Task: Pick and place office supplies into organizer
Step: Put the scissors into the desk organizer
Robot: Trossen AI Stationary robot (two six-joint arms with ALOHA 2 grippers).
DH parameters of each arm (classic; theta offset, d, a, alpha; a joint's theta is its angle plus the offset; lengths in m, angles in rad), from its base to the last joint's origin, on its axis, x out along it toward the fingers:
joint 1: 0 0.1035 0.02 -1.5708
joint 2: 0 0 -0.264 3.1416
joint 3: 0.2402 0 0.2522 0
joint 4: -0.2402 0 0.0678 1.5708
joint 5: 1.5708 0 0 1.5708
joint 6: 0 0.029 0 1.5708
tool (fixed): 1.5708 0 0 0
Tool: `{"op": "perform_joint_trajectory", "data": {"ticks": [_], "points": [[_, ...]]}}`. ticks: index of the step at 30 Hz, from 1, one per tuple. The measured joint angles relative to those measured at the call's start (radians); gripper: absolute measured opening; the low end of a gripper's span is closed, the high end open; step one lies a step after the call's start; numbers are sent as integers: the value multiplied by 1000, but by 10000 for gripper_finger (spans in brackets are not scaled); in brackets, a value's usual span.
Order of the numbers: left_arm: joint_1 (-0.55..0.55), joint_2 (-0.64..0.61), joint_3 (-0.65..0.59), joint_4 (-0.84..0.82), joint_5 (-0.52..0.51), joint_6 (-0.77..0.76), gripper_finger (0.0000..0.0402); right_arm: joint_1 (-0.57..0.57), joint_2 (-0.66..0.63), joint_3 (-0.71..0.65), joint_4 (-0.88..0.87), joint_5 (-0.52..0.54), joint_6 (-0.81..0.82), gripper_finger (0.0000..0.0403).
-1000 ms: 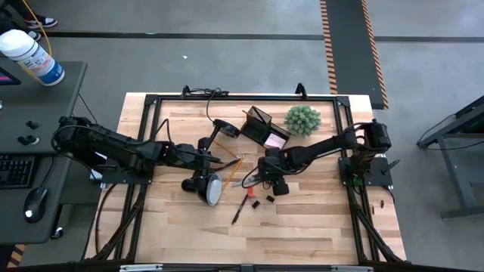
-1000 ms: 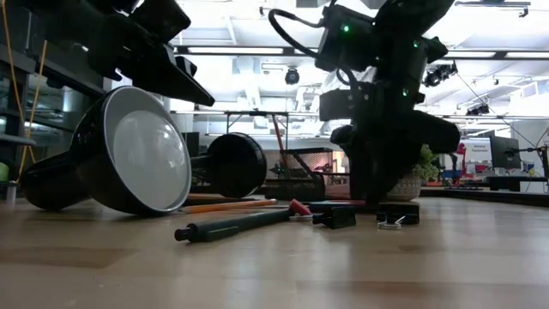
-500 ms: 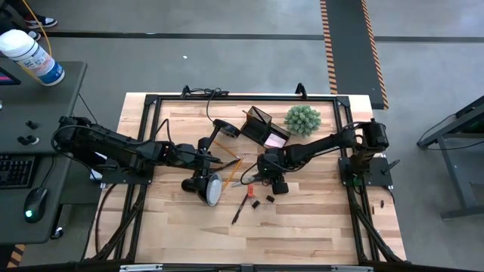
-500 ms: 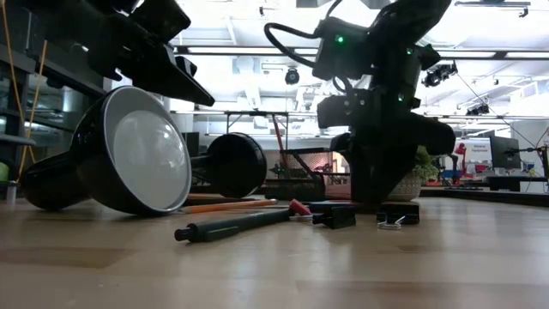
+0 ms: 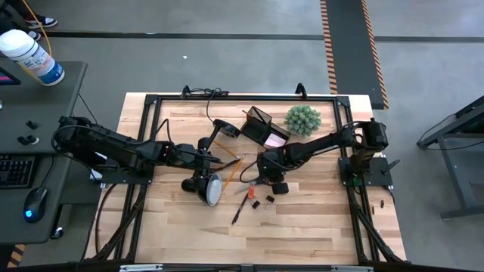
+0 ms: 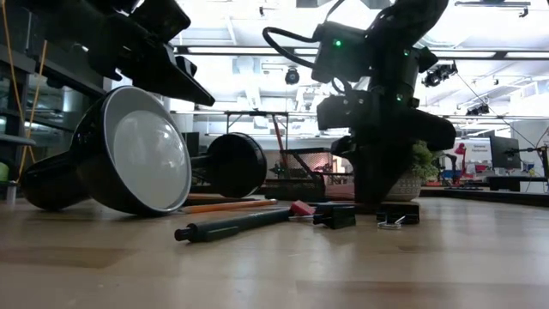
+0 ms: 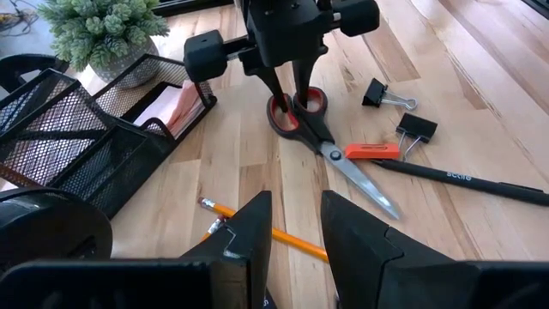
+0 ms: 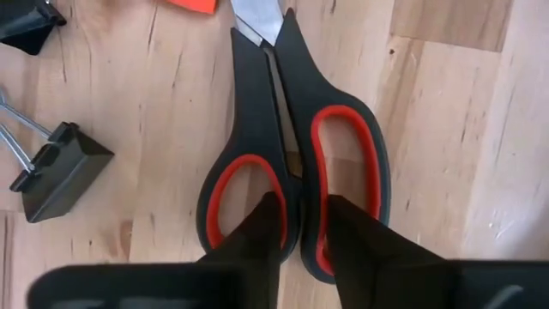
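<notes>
Black scissors with red-lined handle loops [image 8: 292, 154] lie flat on the wooden table [image 5: 302, 227], their blades pointing toward the pen [image 7: 463, 176]. My right gripper [image 8: 300, 206] stands over the handles, pointing down, shut on them. The black mesh organizer [image 7: 86, 146] holds a pink pad [image 7: 184, 107] and stands beyond the scissors by the plant. A pencil [image 7: 257, 227] and two binder clips [image 7: 418, 129] lie on the wood. My left gripper [image 7: 292, 215] hangs open above the table near the lamp, with nothing between its fingers. My right gripper comes from above, pointing down, with one finger [image 8: 262, 227] in each handle loop. It pinches the two inner bars of the handles [image 8: 296, 172], where the loops meet. The scissors lie flat on the table [image 7: 330, 150].
A black desk lamp [image 5: 208, 185] lies tipped on the table's left half, its shade [image 6: 129, 150] facing the near edge. A green spiky plant [image 5: 302, 119] stands at the back. A small orange piece [image 7: 373, 151] lies beside the blades. Bare wood lies toward the near edge.
My right gripper has closed on the scissors' handles. The scissors and the other things lie where they were.
</notes>
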Motion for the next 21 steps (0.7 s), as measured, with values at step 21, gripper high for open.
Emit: {"op": "perform_joint_trajectory", "data": {"ticks": [21], "points": [[0, 0, 0, -3, 0, 0, 92, 46, 0, 363, -507, 266, 6, 65]]}}
